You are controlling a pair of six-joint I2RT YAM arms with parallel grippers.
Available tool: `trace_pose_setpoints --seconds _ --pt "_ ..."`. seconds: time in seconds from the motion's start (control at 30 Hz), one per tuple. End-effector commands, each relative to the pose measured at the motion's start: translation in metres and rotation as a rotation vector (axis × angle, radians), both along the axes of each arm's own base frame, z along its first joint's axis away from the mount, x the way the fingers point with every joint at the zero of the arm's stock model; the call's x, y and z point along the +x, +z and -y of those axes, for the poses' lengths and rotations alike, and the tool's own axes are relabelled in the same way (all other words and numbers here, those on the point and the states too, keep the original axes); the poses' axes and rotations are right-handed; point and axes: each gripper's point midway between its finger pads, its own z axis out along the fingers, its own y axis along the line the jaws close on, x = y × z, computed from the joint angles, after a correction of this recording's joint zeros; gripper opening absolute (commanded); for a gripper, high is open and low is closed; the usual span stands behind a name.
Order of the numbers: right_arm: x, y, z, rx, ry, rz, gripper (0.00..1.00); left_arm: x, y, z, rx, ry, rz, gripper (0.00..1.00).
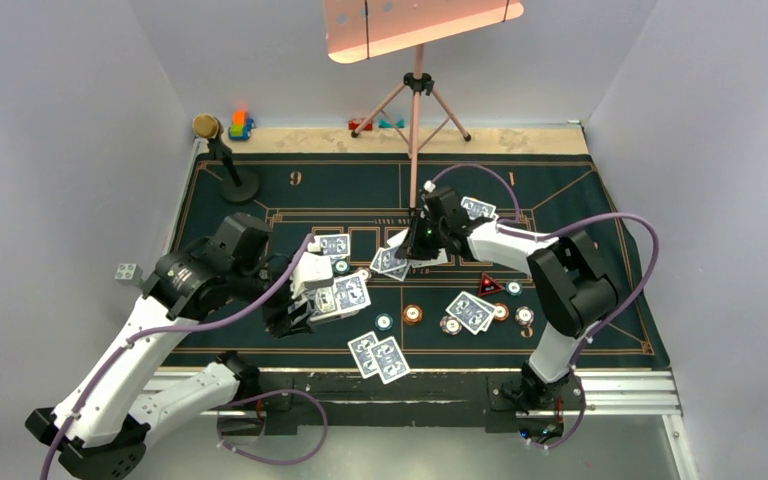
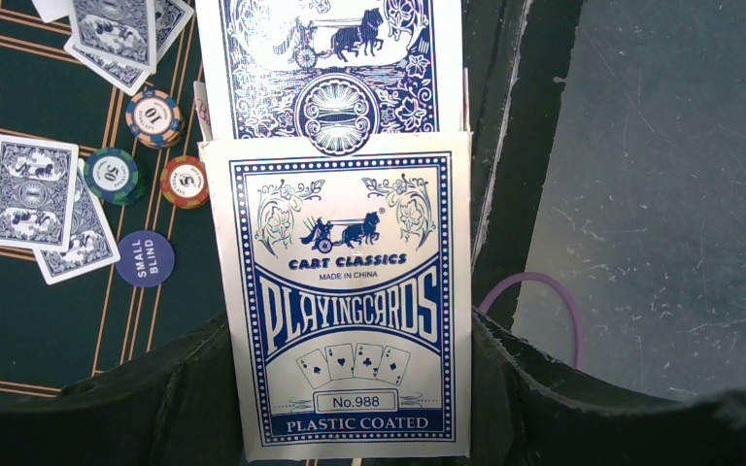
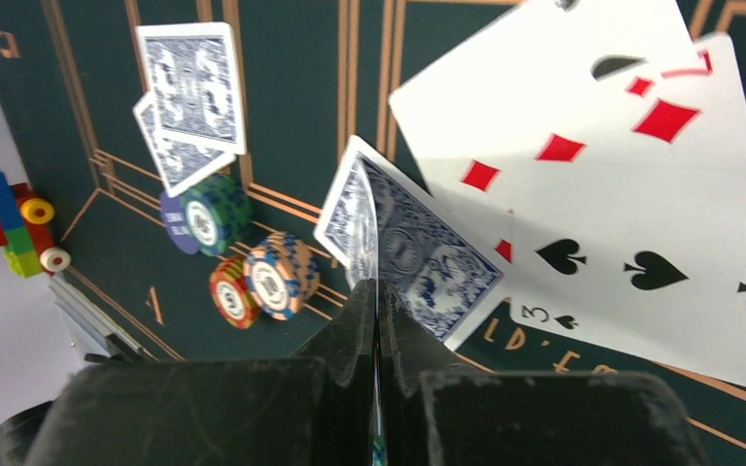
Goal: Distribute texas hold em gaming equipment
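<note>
— Over the felt [image 1: 350, 185], mid-table: right gripper [image 3: 377, 296] status?
— Clamped edge-on onto a blue-backed card [image 3: 418, 257]. Left gripper [image 1: 325, 298] clasps the card box [image 2: 350, 301] by its sides.
— Handling?
— Judged light, plastic-coated, slippery, bendy; pinch squarely near a short edge.

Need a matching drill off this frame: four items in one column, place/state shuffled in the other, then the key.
Items
1. card box
2. blue-backed card
3. small blind disc
4. triangular marker

Places/states
A. flat on the felt beside two face-down cards
B. between the fingers of the left gripper
C. pinched by its edge in the right gripper, lifted off the felt
D. on the felt near the right arm, among chips

Pairs: 1-B, 2-C, 3-A, 4-D
</note>
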Motion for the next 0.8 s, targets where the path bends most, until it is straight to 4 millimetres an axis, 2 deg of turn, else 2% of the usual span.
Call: trace_pose_setpoints --seconds 0.0,0.03,0.13,0.2,0.3,0.43,0.5,0.63,0.77 --pt "0.002 -0.016 0.007 -0.022 -0.048 -0.003 0.0 -0.002 -0.001 0.003 -0.018 -0.034 0.007 0.32" --pt "0.0 -0.019 0.009 -0.034 -0.052 -0.013 0.0 -0.002 -0.001 0.003 -0.017 -0.034 0.008 0.33" --pt "-0.005 -0.027 0.018 -0.085 -0.066 -0.047 0.1 -0.002 -0.001 0.003 -0.02 -0.031 0.01 0.32" --pt "-0.008 -0.03 0.026 -0.135 -0.074 -0.062 0.18 -0.002 -0.002 0.003 -0.02 -0.029 0.01 0.32" --pt "-0.012 -0.024 0.035 -0.167 -0.079 -0.058 0.34 -0.003 -0.004 0.003 -0.018 -0.029 0.002 0.32" --pt "-0.015 -0.004 0.043 -0.193 -0.075 -0.026 0.53 -0.003 -0.01 0.003 -0.014 -0.026 -0.014 0.31" --pt "-0.015 0.009 0.045 -0.204 -0.07 -0.009 0.59 -0.002 -0.012 0.003 -0.011 -0.024 -0.019 0.3" --pt "-0.018 0.036 0.049 -0.2 -0.054 0.027 0.62 0.005 -0.017 0.002 -0.005 0.002 -0.011 0.3" --pt "-0.026 0.08 0.04 -0.102 -0.016 0.093 0.63 0.013 -0.02 0.0 -0.001 0.021 0.003 0.29"
